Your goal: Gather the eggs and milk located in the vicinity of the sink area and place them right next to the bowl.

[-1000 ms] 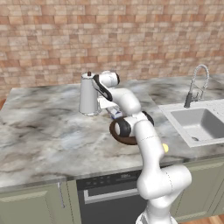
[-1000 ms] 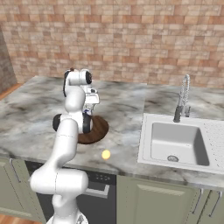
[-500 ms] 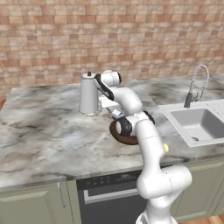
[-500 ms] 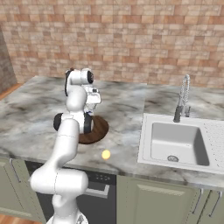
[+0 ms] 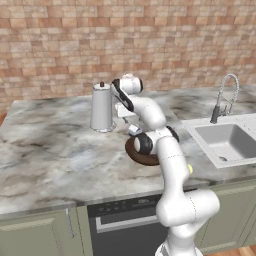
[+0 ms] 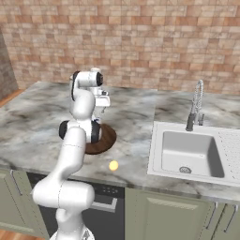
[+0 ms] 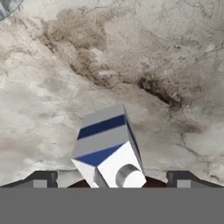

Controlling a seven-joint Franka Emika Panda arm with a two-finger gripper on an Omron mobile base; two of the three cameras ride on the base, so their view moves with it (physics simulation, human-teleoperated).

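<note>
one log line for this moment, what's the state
gripper: open, above milk | milk: on counter beside bowl, fingers clear of it | egg: on counter, in front of bowl

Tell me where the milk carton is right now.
The milk carton stands on the marble counter between the open gripper's fingers in the hand view; in the left base view it sits between the bowl and the paper towel roll.

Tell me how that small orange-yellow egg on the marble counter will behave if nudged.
The small smooth orange-yellow oval egg would probably roll readily: it is rounded and lies on flat polished marble counter. It sits near the counter's front edge, so a push outward might send it off. Its glossy surface looks slippery, likely needing a centred grip.
</note>
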